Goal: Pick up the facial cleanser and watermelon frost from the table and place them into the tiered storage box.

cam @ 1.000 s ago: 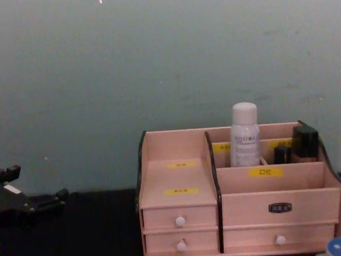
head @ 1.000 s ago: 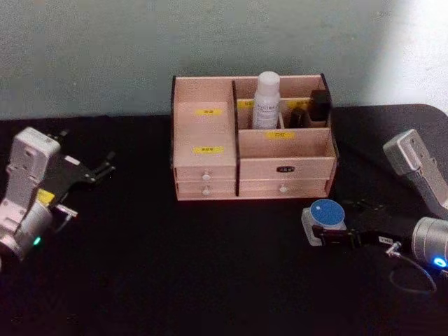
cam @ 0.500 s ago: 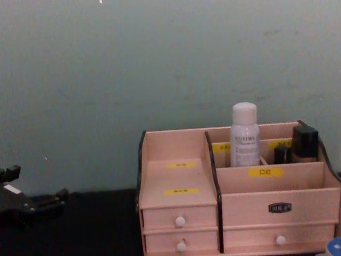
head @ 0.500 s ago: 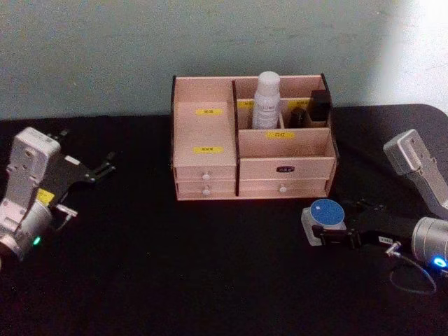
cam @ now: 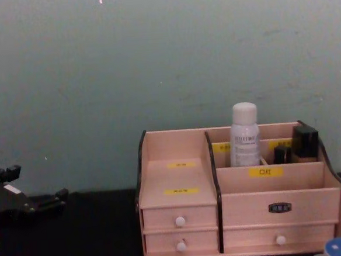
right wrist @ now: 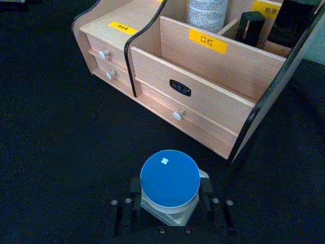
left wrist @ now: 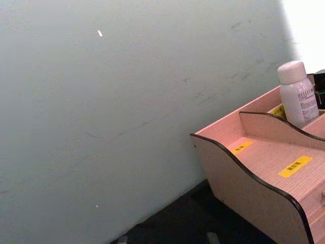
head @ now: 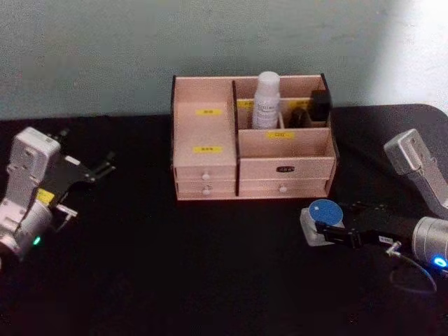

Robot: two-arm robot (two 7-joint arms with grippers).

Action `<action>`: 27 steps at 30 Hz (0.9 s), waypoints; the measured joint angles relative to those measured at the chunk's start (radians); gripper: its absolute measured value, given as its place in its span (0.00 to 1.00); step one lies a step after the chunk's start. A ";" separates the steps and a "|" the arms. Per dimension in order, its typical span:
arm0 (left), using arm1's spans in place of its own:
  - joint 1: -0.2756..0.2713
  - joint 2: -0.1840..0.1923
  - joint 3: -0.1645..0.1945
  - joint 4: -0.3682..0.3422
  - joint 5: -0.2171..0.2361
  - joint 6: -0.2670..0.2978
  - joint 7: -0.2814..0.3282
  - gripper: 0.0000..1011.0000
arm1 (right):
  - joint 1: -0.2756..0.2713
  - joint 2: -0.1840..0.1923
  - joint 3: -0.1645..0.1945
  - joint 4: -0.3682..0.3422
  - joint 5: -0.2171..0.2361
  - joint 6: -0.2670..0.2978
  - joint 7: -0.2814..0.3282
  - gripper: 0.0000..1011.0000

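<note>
One broad pale green wall (head: 105, 56) backs everything, and in front of it a black table (head: 210, 280) runs the full width of the room. At the back middle of the table stands the tiered storage box (head: 203, 129), drawers facing the robot. Its stepped left side is bare. A white bottle (head: 266, 98), which I take for the facial cleanser, stands upright in a rear compartment, and a black container (head: 320, 105) stands farther right.

The left tool (head: 87, 147) hangs at the table's left edge, fingers spread, holding nothing, well apart from the box.

The right tool (right wrist: 170, 184) comes in low from the right, slanting down over the table. Between its fingers sits the blue-lidded jar (head: 323, 211), likely the watermelon frost. It is upright on the table, lid up, just in front of the box's right front corner. From the wrist camera each finger lies against one side of the jar's pale body, so I judge the tool closed on it, though nothing is lifted yet.

From that grip the box lies ahead and to the left, so the right arm is plainly the nearer one. The jar is short and round, with no long axis to line up. The lift must clear the box's front wall. The wide front compartment behind that wall looks free.
</note>
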 joint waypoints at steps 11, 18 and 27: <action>0.000 0.000 0.000 0.000 0.000 0.000 0.000 0.99 | 0.000 0.000 0.000 0.000 0.001 0.000 0.000 0.68; 0.000 0.000 0.000 0.000 0.000 0.000 0.000 0.99 | 0.000 0.000 0.000 0.000 0.001 0.000 0.000 0.68; 0.000 0.000 0.000 0.000 0.000 0.000 0.000 0.99 | -0.002 0.003 0.000 0.001 0.001 -0.017 0.013 0.68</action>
